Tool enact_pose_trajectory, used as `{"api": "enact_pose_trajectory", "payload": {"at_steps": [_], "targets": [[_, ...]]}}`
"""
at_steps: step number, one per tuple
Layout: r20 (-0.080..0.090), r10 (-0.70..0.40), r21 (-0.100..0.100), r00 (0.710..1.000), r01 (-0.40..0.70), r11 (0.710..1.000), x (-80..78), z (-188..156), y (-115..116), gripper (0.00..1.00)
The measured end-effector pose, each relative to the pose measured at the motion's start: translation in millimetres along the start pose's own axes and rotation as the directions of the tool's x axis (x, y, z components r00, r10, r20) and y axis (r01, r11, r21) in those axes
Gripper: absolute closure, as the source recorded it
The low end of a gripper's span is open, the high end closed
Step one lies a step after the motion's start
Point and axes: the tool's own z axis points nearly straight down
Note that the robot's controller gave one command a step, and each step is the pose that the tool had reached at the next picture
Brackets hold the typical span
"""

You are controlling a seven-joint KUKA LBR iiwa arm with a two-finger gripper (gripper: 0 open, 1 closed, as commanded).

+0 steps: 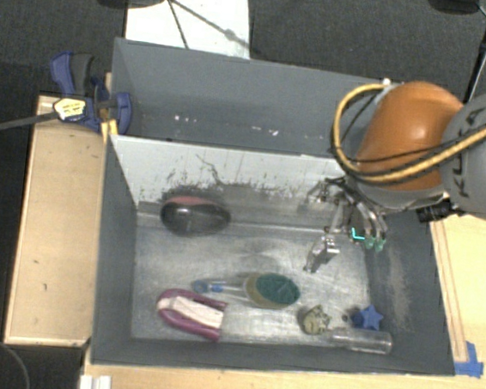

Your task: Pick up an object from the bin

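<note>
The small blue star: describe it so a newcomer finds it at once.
In the camera view, go to the lower right corner of the grey bin. A clear tube lies along the near wall, with a brownish lump at its left end. The blue star sits behind the tube, the only pointed, solid-blue piece.

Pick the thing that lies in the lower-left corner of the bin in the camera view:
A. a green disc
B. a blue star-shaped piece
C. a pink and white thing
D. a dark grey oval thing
C: the pink and white thing lies on the floor of the bin close to its left wall and front edge, further into that corner than anything else.
</note>
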Motion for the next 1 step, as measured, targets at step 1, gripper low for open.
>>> {"api": "enact_pose_trajectory", "payload": {"at_steps": [1], "targets": [[0.009, -0.178, 0.002, 0.984, 0.178, 0.984, 63.1, 98.9, 75.0, 0.0]]}}
